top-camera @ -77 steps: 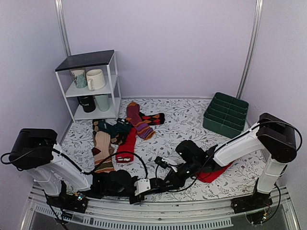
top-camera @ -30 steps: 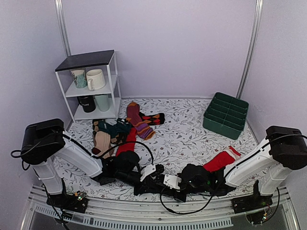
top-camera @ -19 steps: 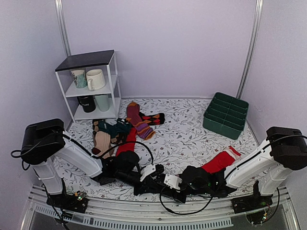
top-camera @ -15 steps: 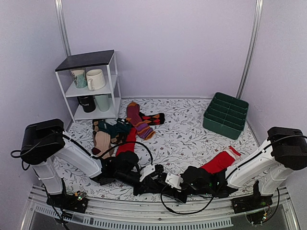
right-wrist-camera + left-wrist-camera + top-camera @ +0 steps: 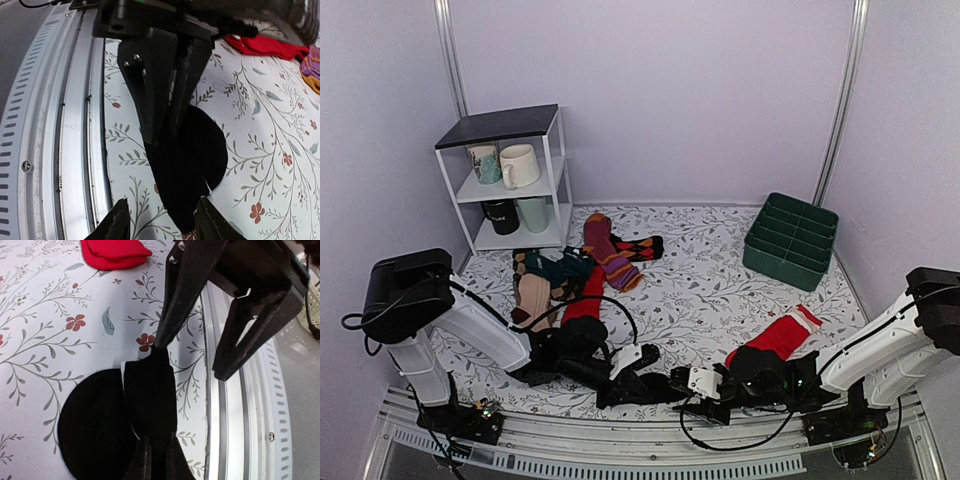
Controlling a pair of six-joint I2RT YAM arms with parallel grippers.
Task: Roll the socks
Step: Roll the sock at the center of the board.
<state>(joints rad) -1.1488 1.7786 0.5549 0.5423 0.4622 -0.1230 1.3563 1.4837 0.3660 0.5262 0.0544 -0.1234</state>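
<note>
Socks (image 5: 642,385) of black fabric lie at the near edge of the table (image 5: 710,280), just beside the metal rail (image 5: 570,440), between the two grippers. The left gripper (image 5: 157,461) has its jaws pressed together on one end of the socks. In the left wrist view the black fabric comes out from between its fingers (image 5: 143,462) and stretches away from them as a narrow band. Beside this band a rounder black part lies flat on the flowered cloth, and a thin white edge shows between the two parts.

The right gripper (image 5: 162,225) faces the left one from the other side. Its jaws are spread, and the far end of the band lies in the gap between them. In the left wrist view one of its fingers touches the tip of the band, while the other stands apart from it, over the rail. I cannot tell if the socks are rolled or only folded.

Behind the right arm a red sock (image 5: 778,335) with a white cuff lies on the table. Further back on the left there is a heap of coloured socks (image 5: 555,285), with a purple-and-orange striped sock (image 5: 610,252) near it. A green bin (image 5: 790,240) stands at the far right. A white shelf (image 5: 505,125) with mugs (image 5: 518,165) stands in the far left corner.
</note>
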